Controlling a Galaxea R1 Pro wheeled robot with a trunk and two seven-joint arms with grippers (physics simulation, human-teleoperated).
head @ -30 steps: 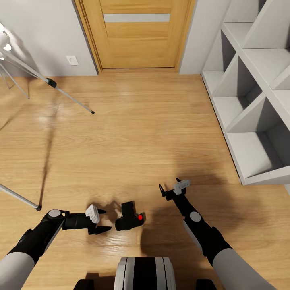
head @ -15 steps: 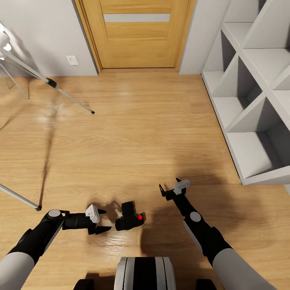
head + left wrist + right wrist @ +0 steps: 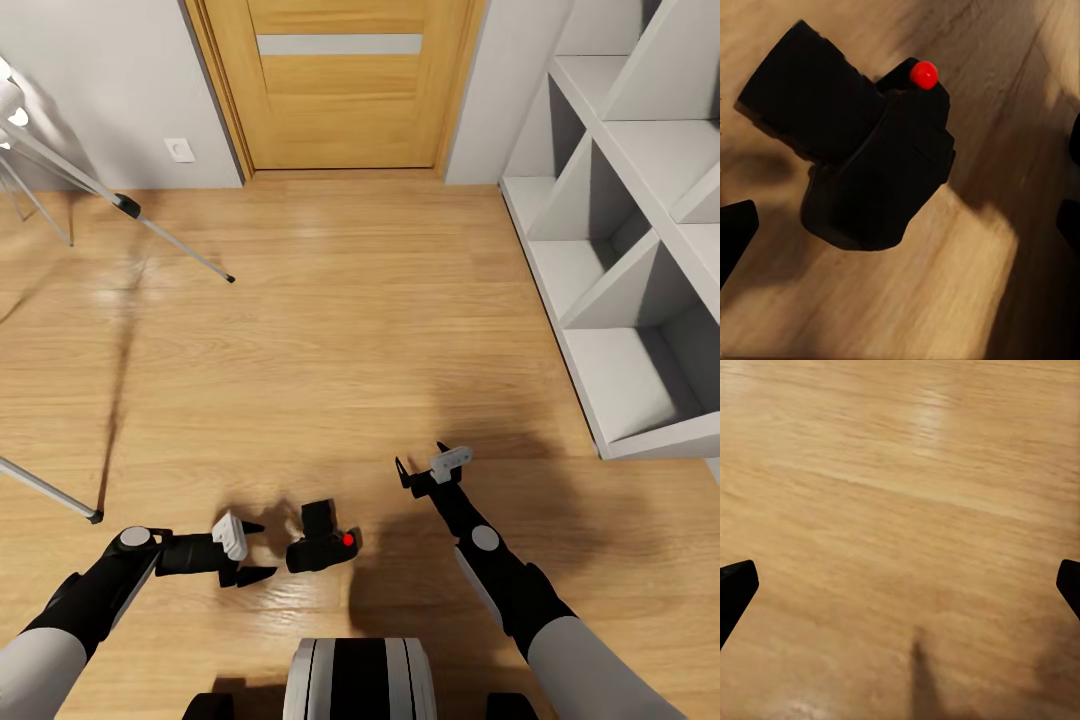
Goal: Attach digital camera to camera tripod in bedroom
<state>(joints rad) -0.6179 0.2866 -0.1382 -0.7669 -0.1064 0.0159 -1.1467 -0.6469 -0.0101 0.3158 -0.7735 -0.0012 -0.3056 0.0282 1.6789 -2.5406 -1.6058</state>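
Digital camera (image 3: 320,540) lying on the wood floor (image 3: 330,330), just in front of the left pincer (image 3: 255,550), its fingers standing apart, not touching, right pincer (image 3: 418,462) hovering apart too, well aside.

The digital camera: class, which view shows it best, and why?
The left wrist view: the digital camera appears large, lying on the wood floor, red button clear. The head view shows it small, just ahead of the open left gripper. The right wrist view looks at floor.
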